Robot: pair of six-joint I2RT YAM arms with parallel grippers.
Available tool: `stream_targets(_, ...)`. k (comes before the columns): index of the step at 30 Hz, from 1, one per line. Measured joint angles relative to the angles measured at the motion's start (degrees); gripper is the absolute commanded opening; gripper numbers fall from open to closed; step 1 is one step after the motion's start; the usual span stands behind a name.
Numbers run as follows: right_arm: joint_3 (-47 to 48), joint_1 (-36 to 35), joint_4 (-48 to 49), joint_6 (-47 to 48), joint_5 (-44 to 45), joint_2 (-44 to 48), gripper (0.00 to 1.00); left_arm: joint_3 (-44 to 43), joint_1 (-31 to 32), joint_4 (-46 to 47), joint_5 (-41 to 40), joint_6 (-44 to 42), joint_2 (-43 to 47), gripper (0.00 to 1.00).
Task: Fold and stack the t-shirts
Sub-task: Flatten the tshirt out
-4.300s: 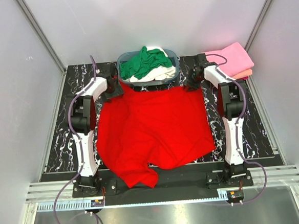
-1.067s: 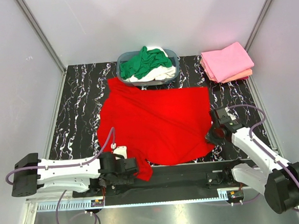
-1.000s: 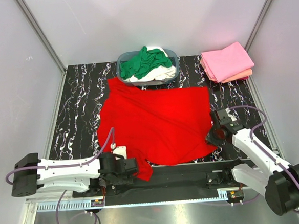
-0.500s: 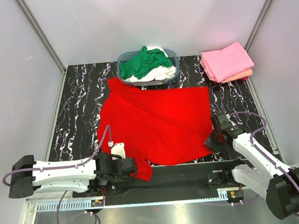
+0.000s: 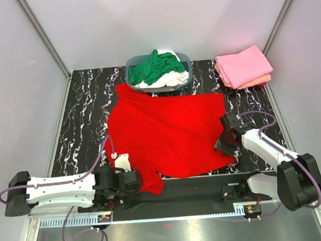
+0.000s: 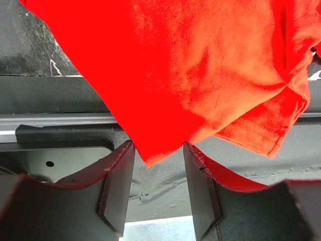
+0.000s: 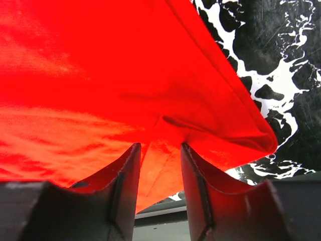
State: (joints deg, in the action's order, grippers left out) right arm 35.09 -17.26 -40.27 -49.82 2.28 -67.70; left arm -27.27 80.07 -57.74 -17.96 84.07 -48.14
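Corners are the whole story here. The red shirt [image 5: 167, 134] is lying open in the middle of the table [image 5: 83, 115]. Its near hem runs roughly left to right across the front, between the two arms.

The left gripper [image 6: 158, 150] is down low at the near-left corner. That corner droops over the front edge of the table, and its pointed tip pokes right into the gap between the fingers. They're apart, not clamped on anything.

The right gripper [image 7: 159, 150] is at the near-right corner. A little fold of red is bunched just ahead of its fingers and cloth fills the gap. They're spread about as wide as the left ones, so I'd call them not yet pinched.

The rest of the shirt stretches away from both sets of fingers toward the basket [image 5: 130, 67] at the back. Each arm is obviously closest to its own corner.

My guess is that both close on the hem and carry it away from the bases to fold the shirt across. The left has only a thin tip of cloth to bite, so that's the side I'd expect to slip. The pink stack [image 5: 243, 65] sits far right, well clear.
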Motion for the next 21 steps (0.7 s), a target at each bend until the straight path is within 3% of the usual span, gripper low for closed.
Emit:
stream_targets(10,0.0,0.0,0.4,1.3,-0.3,-4.2,0.21,1.7,0.0,0.6,-0.2,0.0,1.9,0.49)
stream_targets(14,0.0,0.0,0.4,1.7,-0.3,-4.5,0.00,2.1,0.0,1.1,-0.3,0.0,2.6,0.49)
stream_targets(21,0.0,0.0,-0.1,2.0,-0.4,-4.1,0.00,3.0,0.0,1.7,-0.4,0.0,3.7,0.49)
